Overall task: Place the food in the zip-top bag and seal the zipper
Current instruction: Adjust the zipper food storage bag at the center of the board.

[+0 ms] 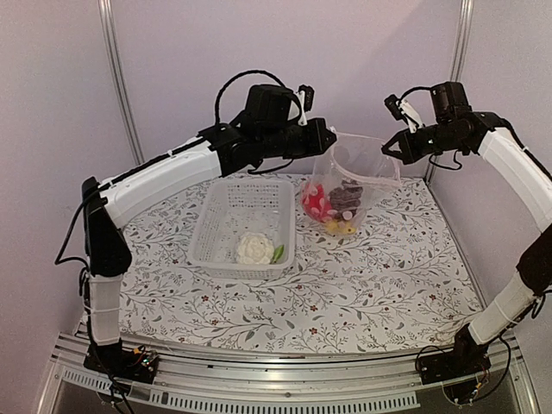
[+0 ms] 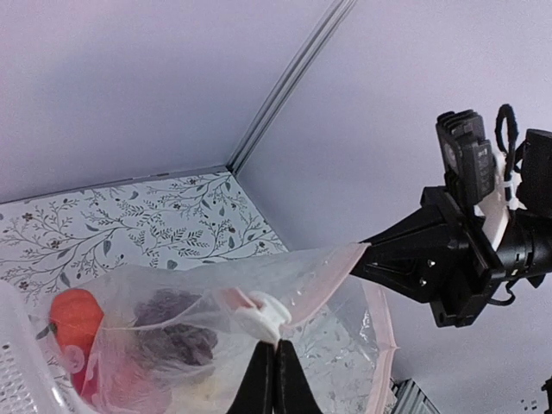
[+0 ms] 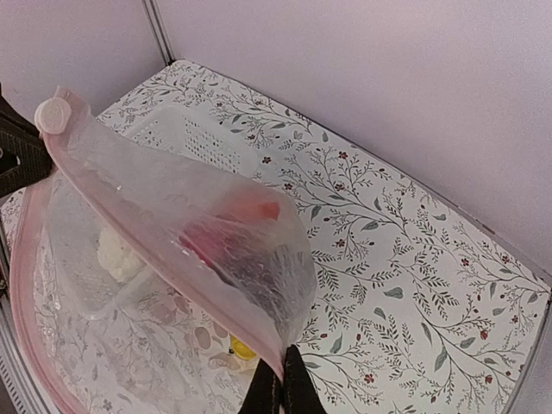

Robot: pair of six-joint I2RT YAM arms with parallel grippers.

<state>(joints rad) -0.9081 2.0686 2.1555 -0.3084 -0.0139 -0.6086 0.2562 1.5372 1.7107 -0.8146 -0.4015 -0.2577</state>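
The zip-top bag (image 1: 352, 181) hangs above the table between my two grippers, its mouth gaping. Inside lie a red fruit (image 1: 316, 203), dark grapes (image 1: 347, 197) and a yellow piece (image 1: 345, 228). My left gripper (image 2: 278, 343) is shut on the white slider (image 2: 266, 317) of the pinkish zipper (image 2: 332, 280), at the bag's left top corner. At the opposite corner my right gripper (image 3: 283, 373) is shut on the bag's edge (image 3: 272, 341). A white cauliflower (image 1: 254, 248) with a green leaf rests in the white basket (image 1: 207, 226), outside the bag.
The slotted basket sits on the floral table cover (image 1: 371, 285), left of the hanging bag. Walls and a metal corner post (image 2: 285, 86) stand close behind. The left arm (image 1: 172, 177) reaches over the basket's far side.
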